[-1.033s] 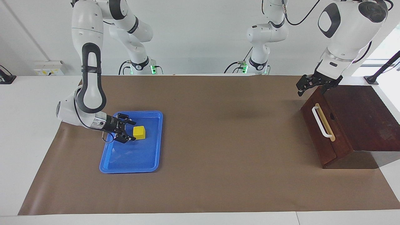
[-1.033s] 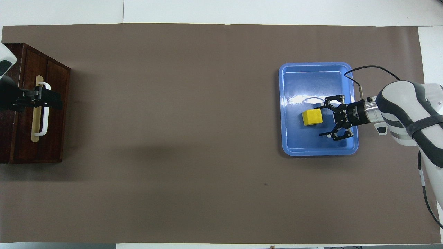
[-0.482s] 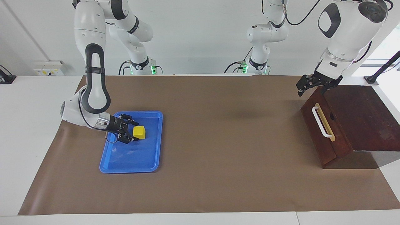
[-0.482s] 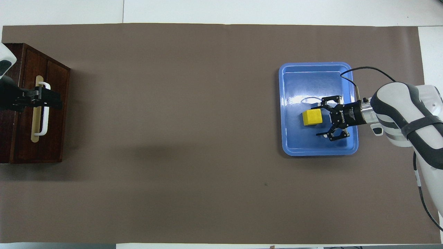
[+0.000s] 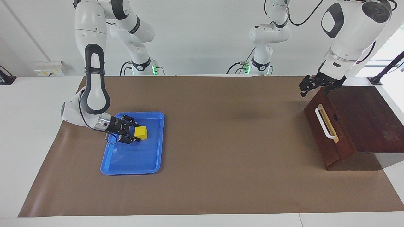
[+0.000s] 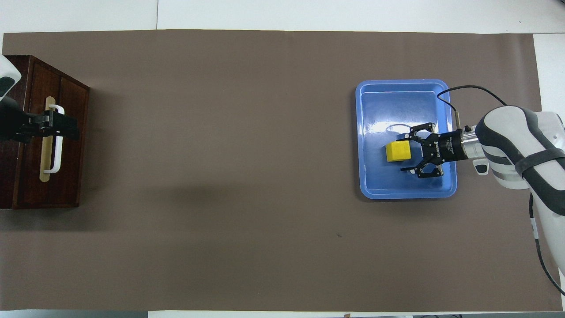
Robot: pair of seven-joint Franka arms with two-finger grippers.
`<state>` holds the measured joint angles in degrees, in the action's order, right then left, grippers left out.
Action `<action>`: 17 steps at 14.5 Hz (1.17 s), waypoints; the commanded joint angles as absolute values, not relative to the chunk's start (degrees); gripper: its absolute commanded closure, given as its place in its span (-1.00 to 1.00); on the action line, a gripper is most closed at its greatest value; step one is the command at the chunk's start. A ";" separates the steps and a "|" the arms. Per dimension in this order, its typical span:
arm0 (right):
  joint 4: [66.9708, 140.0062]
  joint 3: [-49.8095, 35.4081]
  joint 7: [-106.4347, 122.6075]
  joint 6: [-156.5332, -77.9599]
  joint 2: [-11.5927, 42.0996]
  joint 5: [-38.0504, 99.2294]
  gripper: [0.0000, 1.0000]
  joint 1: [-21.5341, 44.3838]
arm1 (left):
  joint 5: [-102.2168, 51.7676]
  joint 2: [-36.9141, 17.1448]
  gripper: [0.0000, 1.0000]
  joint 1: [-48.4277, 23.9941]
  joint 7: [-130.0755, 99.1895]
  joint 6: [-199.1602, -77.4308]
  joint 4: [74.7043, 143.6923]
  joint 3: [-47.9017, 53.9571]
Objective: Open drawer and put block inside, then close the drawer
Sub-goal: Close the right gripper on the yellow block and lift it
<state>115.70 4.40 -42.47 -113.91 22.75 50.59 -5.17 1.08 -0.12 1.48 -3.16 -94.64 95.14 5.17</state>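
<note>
The yellow block (image 5: pixel 141 132) (image 6: pixel 398 151) lies in the blue tray (image 5: pixel 132 162) (image 6: pixel 397 187) toward the right arm's end of the table. My right gripper (image 5: pixel 134 133) (image 6: pixel 406 155) is low in the tray, its fingers on either side of the block's nearer edge. One finger is at the block; a small gap shows at the other. The drawer (image 5: pixel 328 138) (image 6: pixel 66 176) is closed in its dark wooden case at the left arm's end. My left gripper (image 5: pixel 314 91) (image 6: pixel 66 128) hangs open over the white handle (image 5: pixel 324 123) (image 6: pixel 55 154), above it and not touching.
A brown mat (image 5: pixel 227 142) (image 6: pixel 229 176) covers the table between the tray and the drawer case. The white table edge runs around it.
My right gripper's fingers have drawn in toward the block from a wide spread, and the hand edged slightly toward it. The left arm has not moved.
</note>
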 commanded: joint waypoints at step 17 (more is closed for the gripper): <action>100.83 3.43 -60.96 -112.06 22.15 55.90 1.00 7.63 | 0.44 1.14 -1.00 2.11 -2.55 -94.92 96.42 5.36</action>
<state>103.26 3.42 -55.54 -111.12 22.18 55.02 4.33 1.08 -0.12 1.48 -3.16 -94.64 95.14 5.17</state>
